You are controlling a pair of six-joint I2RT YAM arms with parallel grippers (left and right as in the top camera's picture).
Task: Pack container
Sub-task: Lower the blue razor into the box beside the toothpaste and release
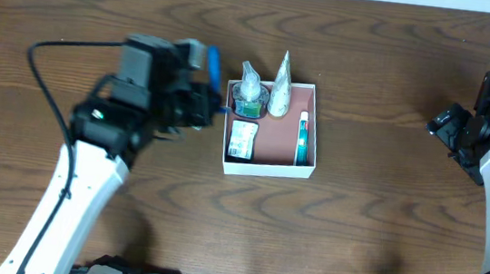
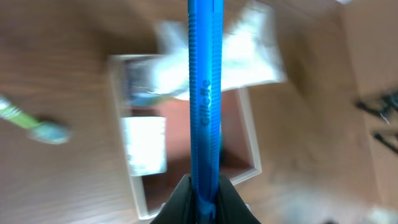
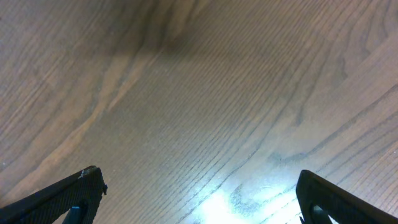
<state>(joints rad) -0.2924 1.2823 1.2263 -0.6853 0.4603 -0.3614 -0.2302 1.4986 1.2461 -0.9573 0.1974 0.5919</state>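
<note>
Far left: blurred green-and-pale item [image 2: 31, 121] on the desk [image 1: 103, 13], left of the box. Identity not clear.

Left fingers [image 2: 176, 208] clamped on the lower end of a blue razor handle [image 2: 204, 93]. Handle pointing out across the container [image 1: 269, 167], which sits mid-desk, just right of the left arm. Wrist view smeared, so the exact height over the rim is unreadable.

Inside the container: small green bottle [image 1: 248, 108] and one pale cone-shaped packet [image 1: 283, 73] crowded at the far wall, white packet [image 1: 242, 141] along the left wall, blue-and-white tube [image 1: 301, 138] along the right wall. Bare floor as a wide patch between packet and tube.

Likely trouble:
- Long handle gripped at one end, so prone to pivot or swing on release and land across the rim instead of flat.
- Items either side of the free patch: a crooked drop could end on the white packet or against the tube.
- Upright cone near the handle's far end, easily tipped by a low pass.
- Near wall clipped on descent, shoving the light box.

Far right: right fingers [image 3: 68, 196] spread wide over bare desk, holding nothing, well apart from the box. No clash expected there.
</note>
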